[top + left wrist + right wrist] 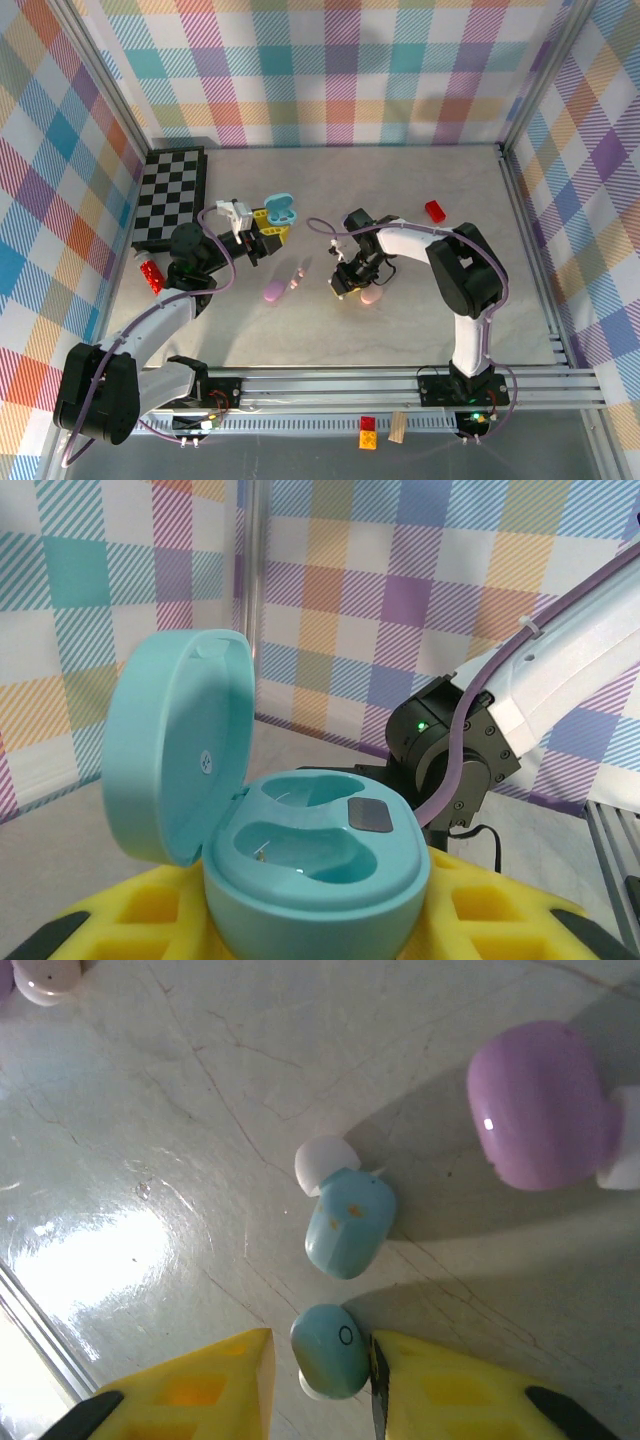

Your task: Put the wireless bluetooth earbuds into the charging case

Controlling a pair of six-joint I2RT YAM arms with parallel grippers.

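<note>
The wireless bluetooth earbuds all lie outside the charging case, which the left end effector clamps lid-up with both wells empty. Right of the case, on the worktop, the right end effector narrowly brackets one pale blue bud, not yet pinched. Judging by this, every insertion remains.

The charging case runs off the left wrist view's bottom edge — its underside hidden by yellow pads. In the right wrist view, frame edges crop the lilac earbud and a pinkish earbud.
</note>
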